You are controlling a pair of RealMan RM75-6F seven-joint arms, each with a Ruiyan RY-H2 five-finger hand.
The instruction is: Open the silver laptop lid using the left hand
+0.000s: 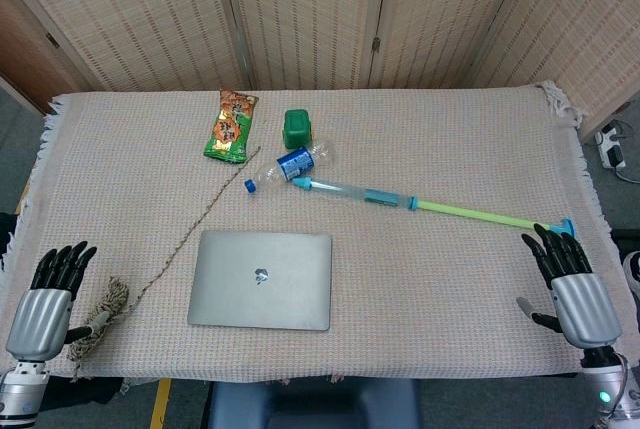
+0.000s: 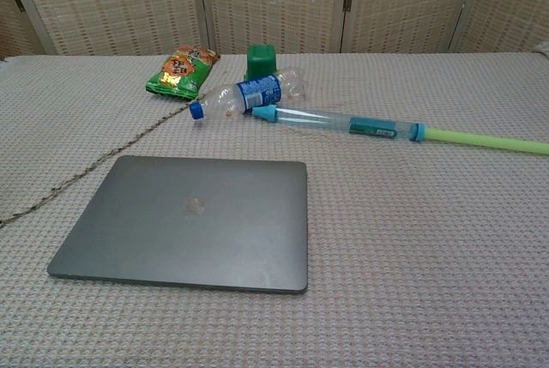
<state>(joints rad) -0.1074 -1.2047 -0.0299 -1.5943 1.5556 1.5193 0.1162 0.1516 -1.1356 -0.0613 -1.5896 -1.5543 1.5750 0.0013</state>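
Closed silver laptop [image 1: 261,279] flat on table — left hand [image 1: 45,301] and right hand [image 1: 575,289] empty, fingers spread.

Behind your table [image 1: 460,279], draped in a beige woven cloth [image 1: 450,129] with fringed corners, stands a folding wicker screen [image 1: 300,9]. A white power strip [image 1: 612,145] lies on the grey floor [image 1: 15,139].

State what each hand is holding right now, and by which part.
Nothing is held. The left hand and the right hand both hover open at the table's near corners, fingers spread. The closed silver laptop lies untouched; the frayed rope bundle sits beside the left hand, ungripped.
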